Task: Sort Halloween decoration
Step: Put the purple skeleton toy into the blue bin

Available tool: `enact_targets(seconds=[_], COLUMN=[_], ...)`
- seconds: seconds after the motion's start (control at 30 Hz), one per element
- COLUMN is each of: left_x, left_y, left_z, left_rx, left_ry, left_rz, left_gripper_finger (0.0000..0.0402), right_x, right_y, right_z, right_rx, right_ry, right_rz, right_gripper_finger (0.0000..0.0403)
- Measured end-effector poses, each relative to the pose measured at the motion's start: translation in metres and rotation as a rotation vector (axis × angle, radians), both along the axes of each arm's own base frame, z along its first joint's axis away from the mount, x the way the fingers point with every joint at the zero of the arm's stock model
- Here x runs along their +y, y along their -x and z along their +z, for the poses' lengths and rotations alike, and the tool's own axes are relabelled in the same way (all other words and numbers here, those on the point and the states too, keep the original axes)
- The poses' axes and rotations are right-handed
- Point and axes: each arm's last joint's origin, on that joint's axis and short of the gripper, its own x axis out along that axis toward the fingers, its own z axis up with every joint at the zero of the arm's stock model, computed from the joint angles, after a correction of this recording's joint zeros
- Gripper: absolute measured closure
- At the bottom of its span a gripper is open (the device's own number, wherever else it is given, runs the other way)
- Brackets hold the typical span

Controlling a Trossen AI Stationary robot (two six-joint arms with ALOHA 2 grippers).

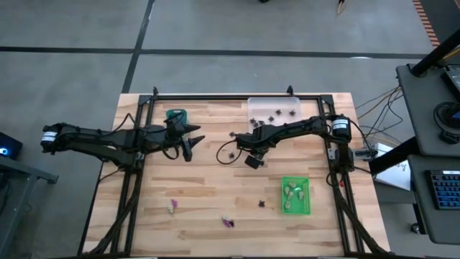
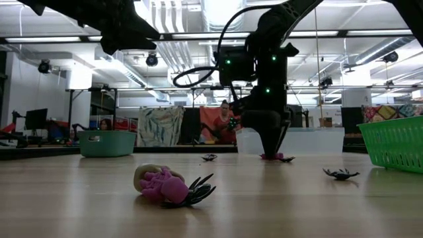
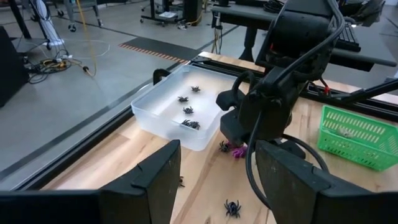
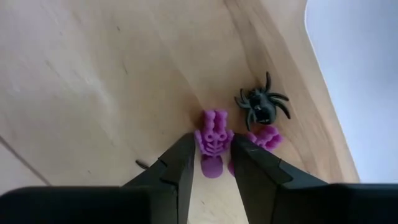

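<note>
Pale wooden planks make up your tabletop [image 1: 215,194], framed by a black metal rail. Starting at the left, your left gripper [image 1: 188,142] hangs above the boards near the far edge, beside a teal tub [image 1: 176,115] with a rounded rim; its two blunt dark fingers [image 3: 149,180] stand partly open and hold nothing.

Along the near edge you have a pale cream-green trinket [image 1: 171,206], a purple trinket [image 1: 228,222] lying against a black spider [image 2: 195,190], and another black spider [image 1: 263,204] further right.

Toward the middle, your right gripper [image 4: 209,163] points down at the wood just in front of the clear tray [image 3: 168,109], a smooth, translucent rectangle at the far edge holding several small black spiders [image 3: 189,117]. Its fingers [image 4: 180,168] are narrowed either side of a purple skeleton [image 4: 213,142], a ribbed little plastic figure lying flat on the wood; you cannot tell whether they pinch it. A glossy black spider [image 4: 261,106] and a second purple piece [image 4: 268,137] lie just beside it.

Near the right edge sits a bright green basket [image 1: 295,196] with mesh walls, pale trinkets [image 1: 293,192] inside.
</note>
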Motion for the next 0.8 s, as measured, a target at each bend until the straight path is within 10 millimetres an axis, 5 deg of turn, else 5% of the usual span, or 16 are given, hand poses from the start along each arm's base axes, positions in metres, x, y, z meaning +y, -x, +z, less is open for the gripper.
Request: enact_targets(seconds=[0.4, 0.67, 0.8], left_x=[0.000, 0.000, 0.000], left_y=[0.000, 0.000, -0.001], left_z=[0.000, 0.002, 0.011], left_rx=[-0.001, -0.015, -0.039], left_ry=[-0.006, -0.007, -0.025], left_rz=[-0.002, -0.002, -0.007], left_gripper_finger=[0.0210, 0.0210, 0.0210], right_x=[0.001, 0.001, 0.002], right_y=[-0.001, -0.002, -0.003], right_z=[0.000, 0.006, 0.026], right_rx=[-0.011, -0.022, -0.060], right_ry=[-0.033, -0.041, -0.047], right_rz=[0.026, 0.054, 0.085], right_gripper_finger=[0.0387, 0.0394, 0.0394])
